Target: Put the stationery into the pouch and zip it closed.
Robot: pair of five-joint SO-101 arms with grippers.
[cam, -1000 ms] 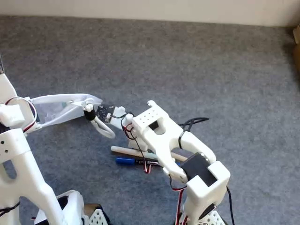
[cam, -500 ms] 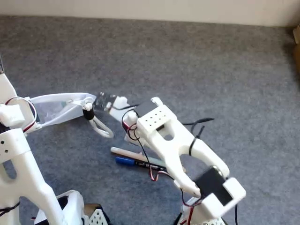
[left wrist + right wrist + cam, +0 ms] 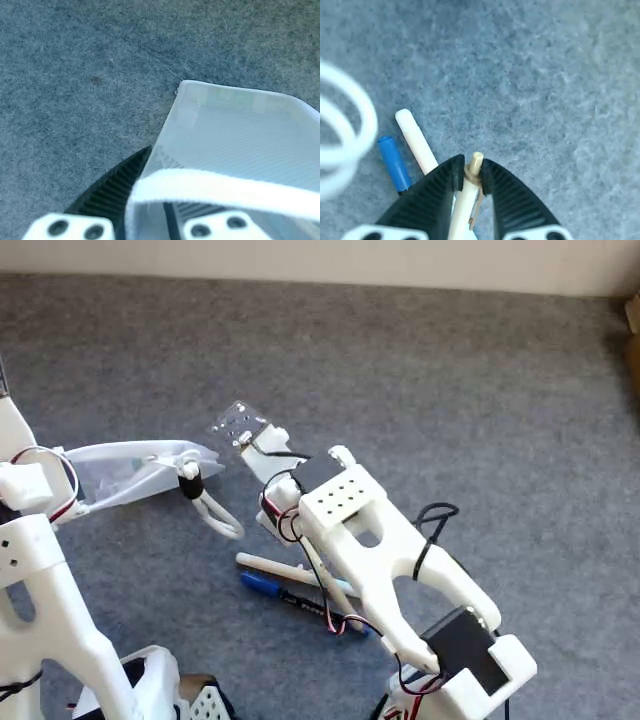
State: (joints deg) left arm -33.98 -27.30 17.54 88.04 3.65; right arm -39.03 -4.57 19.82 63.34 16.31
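On the grey carpeted counter (image 3: 450, 390), the translucent white mesh pouch (image 3: 130, 472) sits at the left middle of the high view. One end is raised where the left arm holds it; the other end points toward the centre of the frame. In the left wrist view the left tool (image 3: 155, 170) is pressed together on the pouch's (image 3: 235, 135) thick white edge band, with one black jaw bare beside the mesh and the other showing through it. A white cord loop (image 3: 218, 515) hangs from the pouch's free end and curls onto the counter, just above the loose pens. Below centre in the high view, a white pen (image 3: 270, 564) and a blue-capped pen (image 3: 285, 592) lie side by side, almost touching, partly under the right arm. In the right wrist view the right tool (image 3: 472, 167) pinches a slim cream-coloured pen (image 3: 470, 185) between its two black jaws, the pen's tip poking out past them. Near that tool lie the white pen (image 3: 416, 140) and the blue cap (image 3: 394, 164), with the cord loop (image 3: 345, 130) beyond them.
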